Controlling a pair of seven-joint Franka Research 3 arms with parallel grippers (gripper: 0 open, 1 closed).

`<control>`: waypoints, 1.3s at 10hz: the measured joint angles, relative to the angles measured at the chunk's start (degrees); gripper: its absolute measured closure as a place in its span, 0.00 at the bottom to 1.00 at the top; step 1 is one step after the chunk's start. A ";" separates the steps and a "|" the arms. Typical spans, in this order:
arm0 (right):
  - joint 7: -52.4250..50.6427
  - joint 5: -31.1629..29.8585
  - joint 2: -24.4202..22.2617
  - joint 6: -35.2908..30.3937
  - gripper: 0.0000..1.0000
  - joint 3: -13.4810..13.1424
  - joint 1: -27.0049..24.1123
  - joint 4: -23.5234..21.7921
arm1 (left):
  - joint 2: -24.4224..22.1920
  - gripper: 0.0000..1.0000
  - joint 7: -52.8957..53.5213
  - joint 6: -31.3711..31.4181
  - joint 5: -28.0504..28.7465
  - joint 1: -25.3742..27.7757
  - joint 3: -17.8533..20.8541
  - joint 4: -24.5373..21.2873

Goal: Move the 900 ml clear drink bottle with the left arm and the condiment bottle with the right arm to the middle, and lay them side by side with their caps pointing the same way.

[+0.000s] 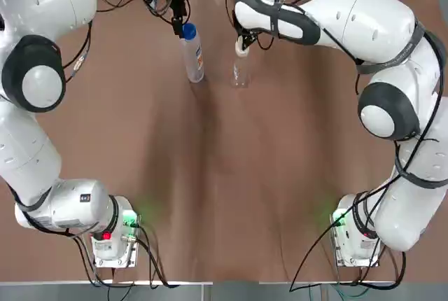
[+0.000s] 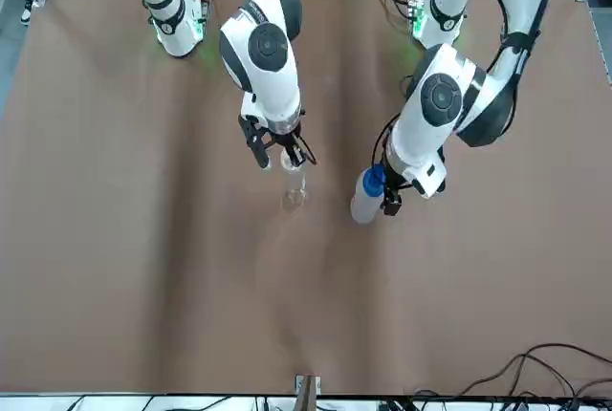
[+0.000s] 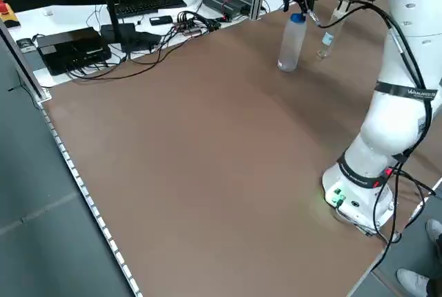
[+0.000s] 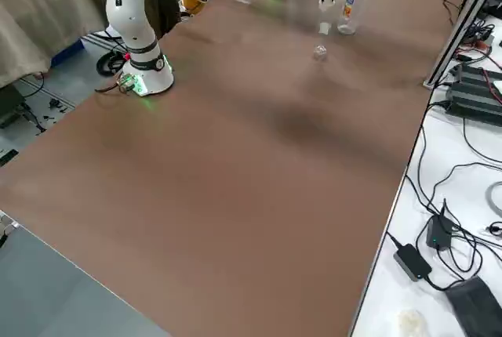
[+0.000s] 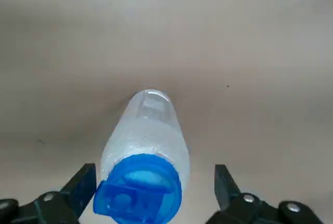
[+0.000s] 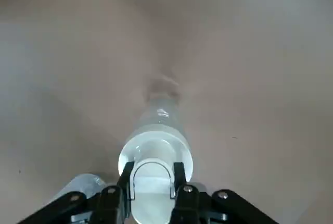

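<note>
At the upper middle of the top view, the clear drink bottle (image 1: pixel 194 59) is standing upright on the brown bench (image 1: pixel 224 175). The condiment bottle (image 1: pixel 241 71) is being held upright just to its right, the two near each other but not touching. The left tool (image 5: pixel 153 177) is hanging over the drink bottle with its fingers (image 5: pixel 82 182) spread wide, one on each side of the blue cap (image 5: pixel 138 193), gripping nothing. The right tool (image 6: pixel 152 179) is pinching the condiment bottle by its white cap (image 6: pixel 151 174), fingers closed against both sides. I cannot tell whether that bottle's base is touching the bench. In the front view both bottles are showing near the centre of the frame, the blue-capped one on the right.
</note>
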 joint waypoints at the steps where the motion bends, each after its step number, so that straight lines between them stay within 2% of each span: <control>1: 0.29 -0.01 0.35 0.00 0.67 -0.35 -0.05 0.01 | -0.01 0.00 2.40 -1.22 0.03 0.20 0.09 0.75; 4: 2.55 0.00 0.94 0.00 0.67 -0.77 -0.25 0.02 | -0.25 0.00 14.90 -4.74 0.15 0.57 0.09 2.42; 11: 4.70 0.07 1.03 -0.42 0.67 -0.68 -0.16 0.04 | -1.67 0.00 59.73 -5.72 1.45 0.39 -0.08 2.35; 13: 4.73 0.07 1.03 -0.42 0.67 -0.66 -0.15 0.03 | -1.68 0.00 68.62 -5.60 1.46 0.44 -0.08 2.62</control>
